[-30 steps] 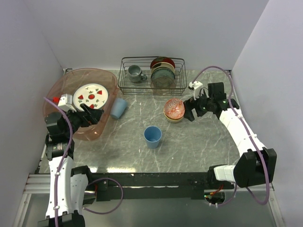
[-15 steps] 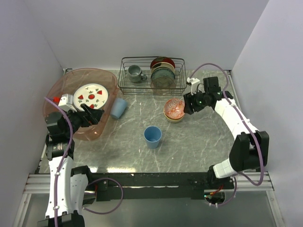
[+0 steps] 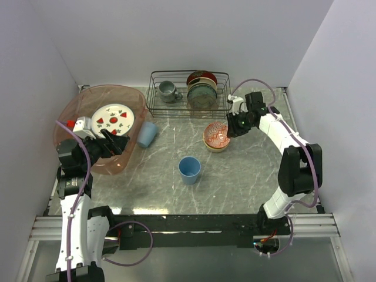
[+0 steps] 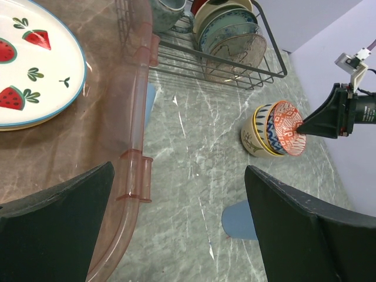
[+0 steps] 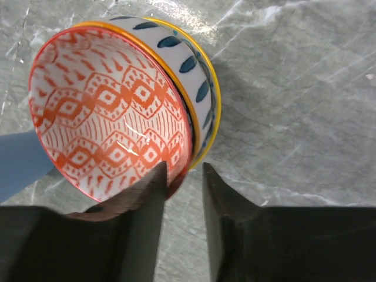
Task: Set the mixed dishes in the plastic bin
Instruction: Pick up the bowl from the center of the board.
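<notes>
We see a black wire rack [image 3: 157, 101] holding a grey mug [image 3: 168, 90] and dark red and teal plates [image 3: 201, 91]. Left of the rack, the plastic bin [image 3: 79, 104] is translucent pinkish red. The plate [image 4: 26, 64] in it is white with red strawberries, green leaves and a blue rim. In front of the rack's right end, the red-patterned bowl [image 5: 111, 111] shows orange-red diamonds on white. It is nested in a white bowl [image 5: 188, 64] with blue strokes and a yellow rim. In front of the rack, one cup [image 3: 189, 169] and a second cup [image 3: 147, 134] are light blue.

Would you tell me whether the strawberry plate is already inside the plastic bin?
Inside: the strawberry plate lies flat on the floor of the plastic bin, within its rim.
</notes>
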Robot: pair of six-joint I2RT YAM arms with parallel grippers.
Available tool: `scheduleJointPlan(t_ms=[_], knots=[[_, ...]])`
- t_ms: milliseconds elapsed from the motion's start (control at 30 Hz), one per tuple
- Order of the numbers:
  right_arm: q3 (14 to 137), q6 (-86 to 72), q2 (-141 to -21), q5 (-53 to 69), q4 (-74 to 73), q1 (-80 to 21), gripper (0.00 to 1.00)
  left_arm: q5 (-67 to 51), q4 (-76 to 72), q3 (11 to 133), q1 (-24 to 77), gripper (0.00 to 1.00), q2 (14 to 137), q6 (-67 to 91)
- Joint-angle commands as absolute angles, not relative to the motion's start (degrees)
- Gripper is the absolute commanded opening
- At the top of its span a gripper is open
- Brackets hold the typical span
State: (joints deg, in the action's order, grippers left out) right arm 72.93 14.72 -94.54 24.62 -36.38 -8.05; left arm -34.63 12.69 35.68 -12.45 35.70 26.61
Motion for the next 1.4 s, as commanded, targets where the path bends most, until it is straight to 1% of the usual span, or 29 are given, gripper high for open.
scheduleJointPlan(t_ms=[0, 33, 67, 267, 467, 733, 1200, 1367], knots=[[75.76, 14.5, -95.1, 23.12, -34.89, -8.79, 0.28, -34.89, 10.37, 35.77, -12.22, 0.99, 34.89, 25.58], [75.67, 14.59, -95.1, 23.29, -34.89, -8.79, 0.25, -34.89, 10.37, 35.77, -12.22, 0.99, 34.89, 25.58], [75.67, 14.5, -95.01, 23.2, -34.63, -8.88, 0.18, -34.81, 10.28, 35.68, -12.13, 0.99, 34.89, 25.66], [75.15, 13.8, -93.52, 23.47, -33.31, -8.79, 0.0, -37.79, 9.14, 35.25, -12.22, 0.99, 35.16, 26.36], [75.24, 13.01, -90.97, 25.92, -32.79, -8.7, 0.0, -40.95, 9.05, 35.51, -12.13, 0.99, 38.75, 27.07], [73.83, 12.48, -86.84, 29.88, -32.43, -7.12, 0.0, -43.85, 7.65, 34.89, -12.04, 0.99, 38.58, 26.81], [72.33, 11.95, -85.87, 37.88, -32.43, -3.25, 0.0, -43.77, 7.56, 34.98, -10.37, 0.99, 39.29, 26.54], [71.72, 11.6, -85.08, 39.81, -32.26, -2.11, 0.0, -47.98, 5.02, 34.28, -9.06, 0.99, 39.64, 27.6]])
